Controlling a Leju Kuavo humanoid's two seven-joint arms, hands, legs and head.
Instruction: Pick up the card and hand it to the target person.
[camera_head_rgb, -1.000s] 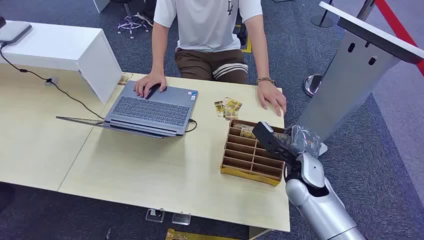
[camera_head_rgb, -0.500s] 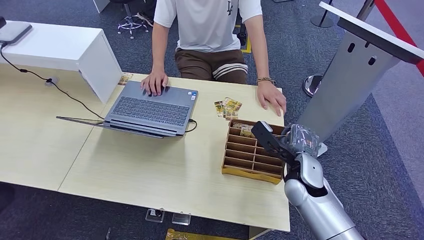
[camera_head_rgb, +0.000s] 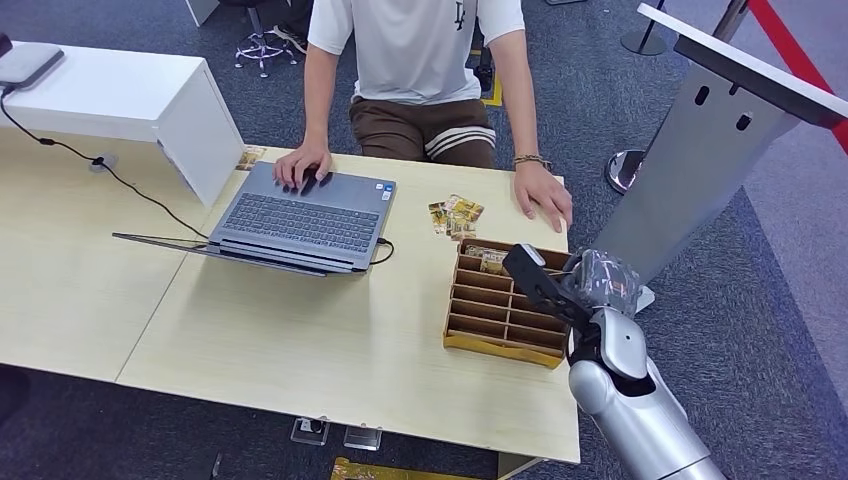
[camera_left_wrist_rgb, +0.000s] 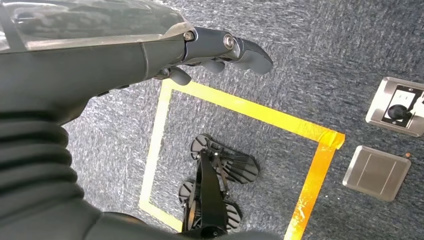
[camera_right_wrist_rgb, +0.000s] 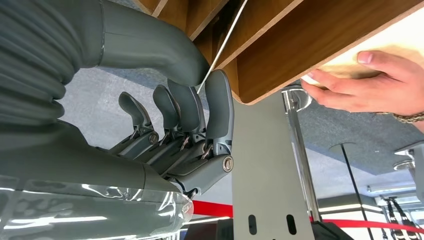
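A thin white-edged card (camera_right_wrist_rgb: 220, 50) stands edge-on between the thumb and the dark fingers (camera_right_wrist_rgb: 220, 100) of my right hand (camera_head_rgb: 556, 283), which pinches it. That hand hovers at the far right corner of the wooden slotted card box (camera_head_rgb: 500, 318), where more cards (camera_head_rgb: 487, 259) lie in the far slots. The person (camera_head_rgb: 415, 50) sits across the table, one hand (camera_head_rgb: 545, 195) flat on the tabletop near the box, the other on the laptop. My left hand (camera_left_wrist_rgb: 220, 47) hangs over the carpet with its fingers loosely curled, holding nothing.
An open laptop (camera_head_rgb: 300, 220) lies mid-table with a cable trailing left. Loose cards (camera_head_rgb: 455, 215) sit between laptop and box. A white stand (camera_head_rgb: 130, 100) occupies the far left. A grey slanted pedestal (camera_head_rgb: 700, 150) rises close to my right arm.
My right hand has hardly moved. The person's hand on the laptop shifted a little.
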